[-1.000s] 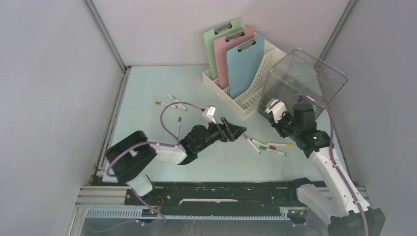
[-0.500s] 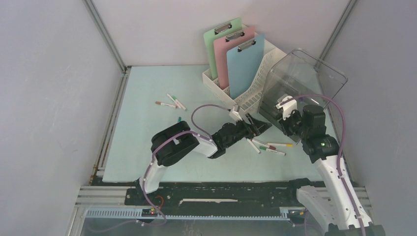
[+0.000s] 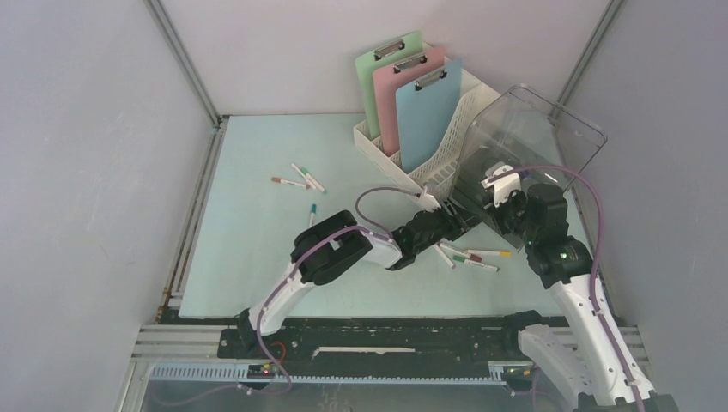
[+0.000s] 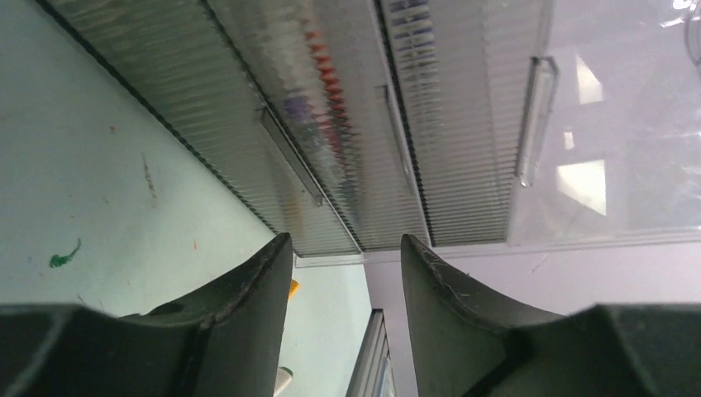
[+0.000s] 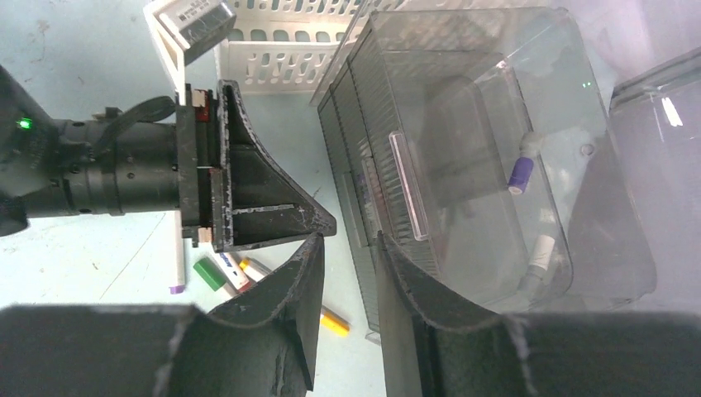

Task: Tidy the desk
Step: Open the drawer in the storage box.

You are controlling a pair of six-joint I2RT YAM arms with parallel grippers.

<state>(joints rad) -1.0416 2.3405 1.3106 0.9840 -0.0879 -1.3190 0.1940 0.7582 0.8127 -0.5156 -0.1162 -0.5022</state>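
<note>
**Left arm reaches across to the drawer unit**

Swinging to the right since a second ago, the left arm has carried the left gripper from the middle of the desk to the front of the clear drawer unit. The right arm also edged up toward that unit early in the second and has hardly shifted since.

In the left wrist view, the left fingers stand apart with nothing between them. They point at the ribbed drawer fronts, close to the unit's lower edge.

The right gripper sits just beside the left one. Its jaws are only slightly apart, and an edge of the drawer unit shows in the narrow gap. Whether they pinch that edge cannot be told.

The pale mint-blue desk fills the floor of the cell between the grey walls, beneath both arms. At its back edge stands a white file rack holding a green clipboard, a pink clipboard and a blue clipboard, all upright. The drawer unit is just beside the rack on its right.

Several pens lie loose under the two grippers, and more pens are scattered well apart on the left half.
</note>
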